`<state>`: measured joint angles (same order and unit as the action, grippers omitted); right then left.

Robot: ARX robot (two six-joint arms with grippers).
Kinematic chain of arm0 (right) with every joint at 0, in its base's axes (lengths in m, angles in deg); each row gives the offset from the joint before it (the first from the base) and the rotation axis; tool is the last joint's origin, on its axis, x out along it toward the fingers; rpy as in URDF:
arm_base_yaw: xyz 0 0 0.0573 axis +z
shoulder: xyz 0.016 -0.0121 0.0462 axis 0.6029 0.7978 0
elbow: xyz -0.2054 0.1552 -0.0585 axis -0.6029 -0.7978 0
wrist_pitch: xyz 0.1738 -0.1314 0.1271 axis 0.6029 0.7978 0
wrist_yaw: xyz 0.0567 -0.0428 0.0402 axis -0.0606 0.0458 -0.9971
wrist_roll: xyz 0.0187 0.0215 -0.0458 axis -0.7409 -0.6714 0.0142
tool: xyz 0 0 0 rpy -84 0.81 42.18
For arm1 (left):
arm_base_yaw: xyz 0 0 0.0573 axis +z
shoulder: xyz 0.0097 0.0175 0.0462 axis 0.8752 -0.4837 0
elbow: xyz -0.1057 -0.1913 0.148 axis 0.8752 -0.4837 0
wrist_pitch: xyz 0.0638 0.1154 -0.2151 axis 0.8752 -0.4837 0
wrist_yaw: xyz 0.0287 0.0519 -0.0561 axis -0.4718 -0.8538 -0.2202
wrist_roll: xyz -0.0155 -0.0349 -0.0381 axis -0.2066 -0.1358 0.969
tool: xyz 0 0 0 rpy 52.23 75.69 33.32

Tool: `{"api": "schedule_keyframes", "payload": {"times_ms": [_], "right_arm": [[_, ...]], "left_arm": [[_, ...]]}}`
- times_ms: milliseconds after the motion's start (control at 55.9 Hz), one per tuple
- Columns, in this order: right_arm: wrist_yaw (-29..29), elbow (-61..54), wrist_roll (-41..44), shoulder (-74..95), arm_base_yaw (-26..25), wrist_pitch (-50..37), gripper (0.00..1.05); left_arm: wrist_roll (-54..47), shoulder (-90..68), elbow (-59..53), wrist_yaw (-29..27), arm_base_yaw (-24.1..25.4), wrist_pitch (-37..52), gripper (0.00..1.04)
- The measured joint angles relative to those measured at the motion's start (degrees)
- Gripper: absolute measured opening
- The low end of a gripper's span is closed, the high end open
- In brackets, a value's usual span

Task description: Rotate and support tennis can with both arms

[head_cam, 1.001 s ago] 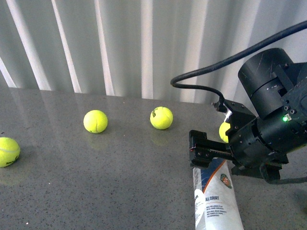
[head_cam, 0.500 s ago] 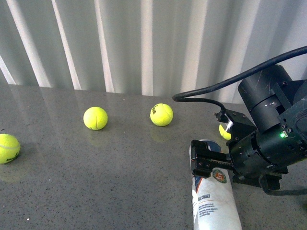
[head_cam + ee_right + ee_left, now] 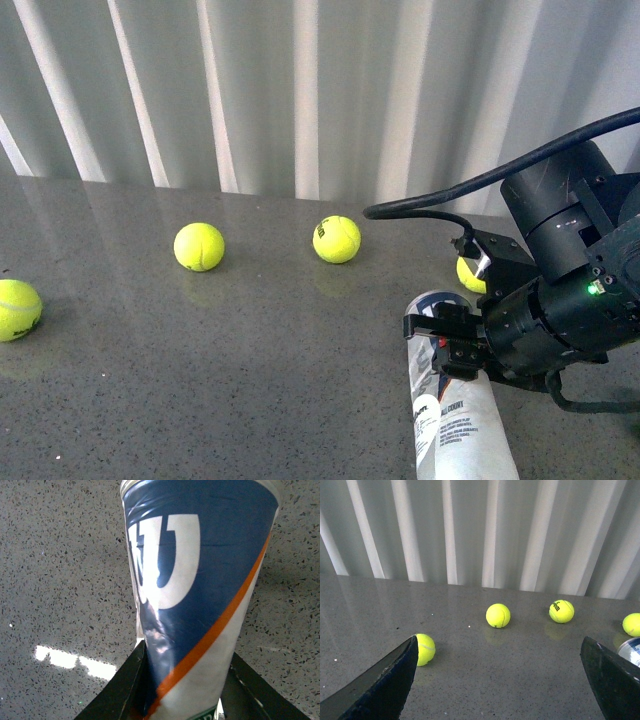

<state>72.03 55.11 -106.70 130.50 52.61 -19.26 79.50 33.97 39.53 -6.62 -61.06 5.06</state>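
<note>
We're with the right claw [image 3: 445, 342], and it's clamped across the tennis can [image 3: 460, 430], one black finger on either side of the tube, a little way down from the metal rim. The can's rim end pokes out past the claw, away from the robot. Its other end runs out of the front view, so we can't tell whether it rests on the tabletop [image 3: 250, 380]. From the right wrist we get it close up: both fingers press against the label, and the navy panel, the white W and the orange stripe fill the space ahead of the claw. Behind the claw the bulky right arm [image 3: 570, 290] shows a small green light, and a black cable [image 3: 470, 190] loops over it. Just beyond the claw, half hidden by the arm, sits the nearest ball [image 3: 466, 276]. Well off to the claw's left lie the second ball [image 3: 337, 240], the third ball [image 3: 199, 248] and the fourth ball [image 3: 18, 310], all apart on the grey speckled stone, with the pale curtain [image 3: 300, 90] behind them. Over to the left claw [image 3: 497, 680]: its fingers are spread wide with nothing between them. It looks out over the tennis balls ahead of it, and a sliver of the can's rim shows just past one finger.
</note>
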Motion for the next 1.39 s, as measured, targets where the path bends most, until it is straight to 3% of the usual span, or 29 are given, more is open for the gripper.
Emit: {"api": "schedule_keyframes", "payload": {"times_ms": [197,554,697,804,947,1019,1090,1144,1215,1394], "right_arm": [[0.39,-0.35,0.20,-1.07,0.00,0.00,0.21],[2.86,-1.22,2.16,-6.67,0.98,0.66,0.14],[6.34,-1.84,5.55,-10.86,1.68,0.48,0.12],[12.74,-3.06,11.87,-14.08,2.27,-1.51,0.12],[18.58,-6.51,24.02,-18.08,2.27,-7.98,0.12],[20.04,-10.51,34.27,-20.17,2.14,-15.15,0.12],[21.09,-15.74,45.68,-21.09,2.16,-26.10,0.12],[21.27,-20.59,59.93,-20.85,2.21,-36.74,0.12],[17.84,-24.72,75.45,-20.39,2.64,-45.53,0.12],[11.02,-26.84,88.91,-18.49,4.94,-52.59,0.12]], "left_arm": [[0.00,0.00,0.00,0.00,0.00,0.00,0.98],[0.00,0.00,0.00,0.00,0.00,0.00,0.98],[0.00,0.00,0.00,0.00,0.00,0.00,0.98],[0.00,0.00,0.00,0.00,0.00,0.00,0.98],[0.00,0.00,0.00,0.00,0.00,0.00,0.98],[0.00,0.02,0.00,0.00,0.00,0.00,0.98],[0.00,0.00,0.00,0.00,0.00,0.00,0.98],[0.00,0.02,0.00,0.00,0.00,0.00,0.98],[0.00,0.00,0.00,0.00,0.00,0.00,0.98],[0.00,0.02,0.00,0.00,0.00,0.00,0.98]]}}
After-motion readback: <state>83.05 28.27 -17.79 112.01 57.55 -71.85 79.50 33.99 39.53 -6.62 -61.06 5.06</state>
